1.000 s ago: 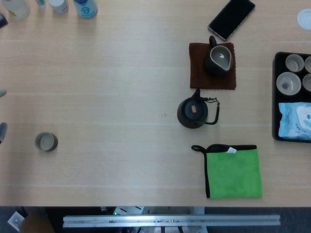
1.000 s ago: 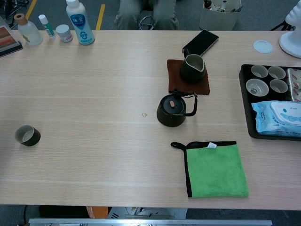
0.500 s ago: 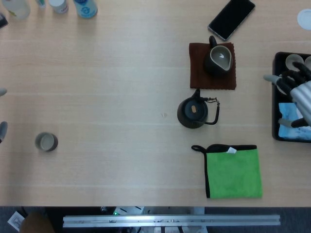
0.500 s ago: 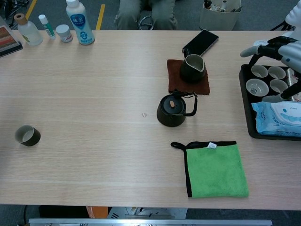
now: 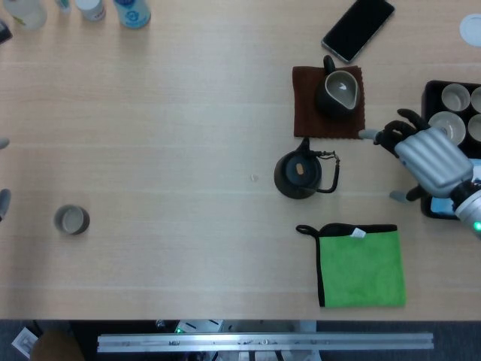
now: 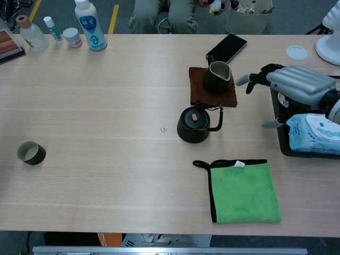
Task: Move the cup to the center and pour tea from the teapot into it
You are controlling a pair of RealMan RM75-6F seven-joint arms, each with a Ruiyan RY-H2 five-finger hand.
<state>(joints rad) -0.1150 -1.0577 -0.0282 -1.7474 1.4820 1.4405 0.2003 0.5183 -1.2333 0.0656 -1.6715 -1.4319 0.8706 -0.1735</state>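
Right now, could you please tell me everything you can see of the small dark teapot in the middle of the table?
The small dark round teapot stands upright on the bare light wooden table, lid on, with a tan spot at the lid's centre. A thin dark wire handle loops from its right side. It sits just below the brown cloth mat and above the green cloth. Nothing touches it; the right robot hand is off to its right, apart from it.

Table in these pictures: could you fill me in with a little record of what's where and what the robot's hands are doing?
cup: far left, upright, alone
teapot: near centre, lid on, untouched
pitcher: on brown mat, behind teapot
green cloth: flat, near front edge
tray: far right, holds small cups and a wipes pack
phone: at the back
right hand: open, over the table right of teapot, holds nothing
left hand: only fingertips in view, at the left edge
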